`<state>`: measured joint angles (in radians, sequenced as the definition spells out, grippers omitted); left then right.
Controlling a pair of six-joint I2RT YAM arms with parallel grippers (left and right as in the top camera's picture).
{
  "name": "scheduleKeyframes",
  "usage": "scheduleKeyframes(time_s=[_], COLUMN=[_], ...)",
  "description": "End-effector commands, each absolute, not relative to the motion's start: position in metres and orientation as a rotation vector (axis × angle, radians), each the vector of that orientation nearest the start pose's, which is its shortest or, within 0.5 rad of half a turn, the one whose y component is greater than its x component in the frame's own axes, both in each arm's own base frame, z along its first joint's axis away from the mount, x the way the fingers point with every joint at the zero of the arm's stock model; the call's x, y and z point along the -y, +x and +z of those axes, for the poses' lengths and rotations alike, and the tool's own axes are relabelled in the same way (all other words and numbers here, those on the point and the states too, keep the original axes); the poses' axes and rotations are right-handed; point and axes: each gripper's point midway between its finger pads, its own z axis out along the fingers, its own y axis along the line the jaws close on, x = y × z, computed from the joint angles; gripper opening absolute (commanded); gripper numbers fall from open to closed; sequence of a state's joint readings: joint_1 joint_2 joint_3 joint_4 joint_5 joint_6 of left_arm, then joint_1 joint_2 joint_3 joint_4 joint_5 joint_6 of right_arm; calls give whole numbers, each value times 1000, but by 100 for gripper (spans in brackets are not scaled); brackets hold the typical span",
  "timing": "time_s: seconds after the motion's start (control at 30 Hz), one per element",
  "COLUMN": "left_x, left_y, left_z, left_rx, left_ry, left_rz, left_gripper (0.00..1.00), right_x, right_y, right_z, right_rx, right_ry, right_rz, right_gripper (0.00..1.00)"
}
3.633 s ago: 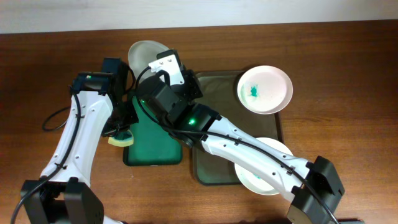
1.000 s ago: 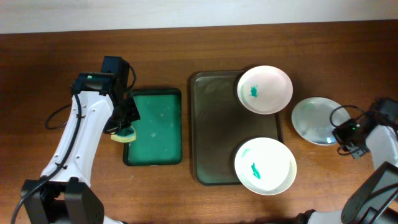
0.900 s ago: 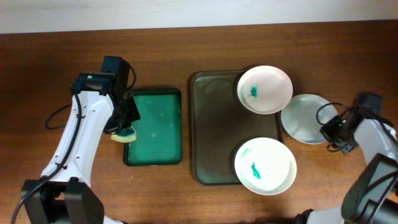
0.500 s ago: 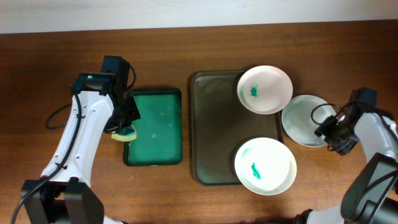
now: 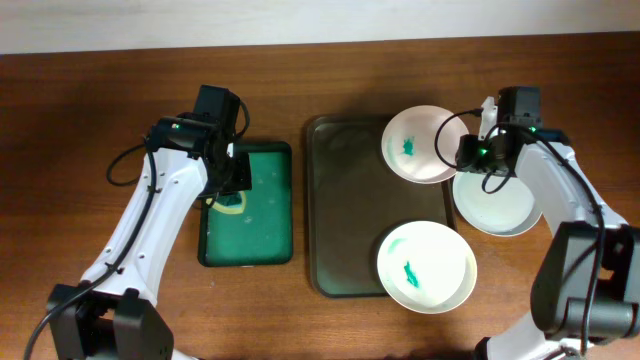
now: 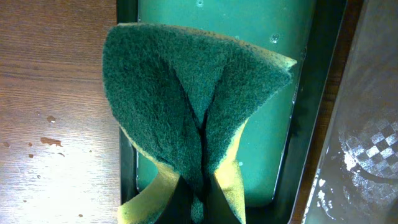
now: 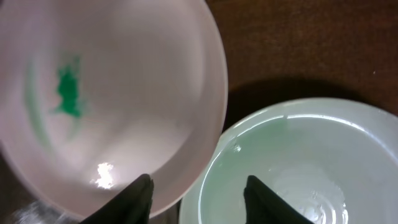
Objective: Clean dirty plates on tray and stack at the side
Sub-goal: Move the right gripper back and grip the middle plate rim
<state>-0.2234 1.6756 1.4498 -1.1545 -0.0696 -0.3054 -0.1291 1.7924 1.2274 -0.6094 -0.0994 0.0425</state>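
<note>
Care is being demanded at the rim: the right end effector (image 7: 199, 182) is hanging open and empty, straddling the edge of the smeared upper plate (image 5: 425, 143) at a corner of the tray (image 5: 345, 200), beside the wiped plate (image 5: 500, 205) on the tabletop (image 5: 100, 80). Closing on that rim alone looks wise. The left end effector (image 5: 228, 185) is pinching the sponge (image 6: 193, 99).

The wooden table (image 5: 90, 90) fills nearly the whole overhead view, its top reddish-brown with fine grain running from 9 o'clock to 3 o'clock. Along the 12 o'clock edge runs a pale off-white strip (image 5: 300, 20); whether it is wall or floor cannot be told. The light is even and soft, and the shadows on the wood are faint. In the left wrist view a few small dark spots (image 6: 51, 142) mark the wood at 9 o'clock.
</note>
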Motion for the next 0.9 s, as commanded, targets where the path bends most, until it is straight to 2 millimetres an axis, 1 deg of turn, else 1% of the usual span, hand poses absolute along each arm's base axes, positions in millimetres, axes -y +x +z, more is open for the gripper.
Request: scheduleKeyframes(time_s=[0.0, 0.1, 0.2, 0.33, 0.43, 0.47, 0.5, 0.53, 0.6, 0.63, 0.7, 0.77, 0.8, 0.87], left_x=[65, 65, 66, 66, 66, 67, 67, 67, 67, 67, 67, 67, 67, 67], left_y=[341, 341, 341, 341, 341, 341, 341, 341, 341, 341, 341, 341, 341, 341], left_z=[140, 140, 140, 140, 140, 140, 140, 140, 140, 140, 140, 140, 140, 140], left_rx=[-2932, -2933, -2933, -2933, -2933, -2934, -2933, -2933, -2933, -2933, -2933, -2933, -2933, -2933], left_ry=[-103, -103, -103, -103, -99, -96, -97, -97, -97, -97, -97, -97, -97, -97], left_rz=[22, 22, 22, 22, 22, 21, 21, 21, 21, 22, 21, 22, 21, 22], left_gripper=[0, 0, 0, 0, 0, 0, 0, 0, 0, 0, 0, 0, 0, 0], right_x=[46, 46, 47, 46, 47, 47, 47, 42, 27, 14, -1, -4, -6, -17], right_y=[419, 428, 433, 441, 443, 444, 446, 450, 453, 452, 447, 434, 427, 411], right_z=[56, 47, 49, 46, 37, 35, 36, 40, 50, 57, 63, 59, 56, 52], right_rx=[-2728, -2714, -2689, -2664, -2671, -2670, -2664, -2646, -2633, -2633, -2641, -2697, -2726, -2792], right_ry=[206, 203, 201, 241, 242, 241, 241, 228, 197, 173, 153, 297, 340, 358], right_rz=[28, 29, 27, 51, 50, 51, 53, 91, 207, 305, 422, 479, 495, 544], right_gripper=[45, 40, 30, 29, 27, 21, 9, 4, 4, 4, 4, 4, 4, 4])
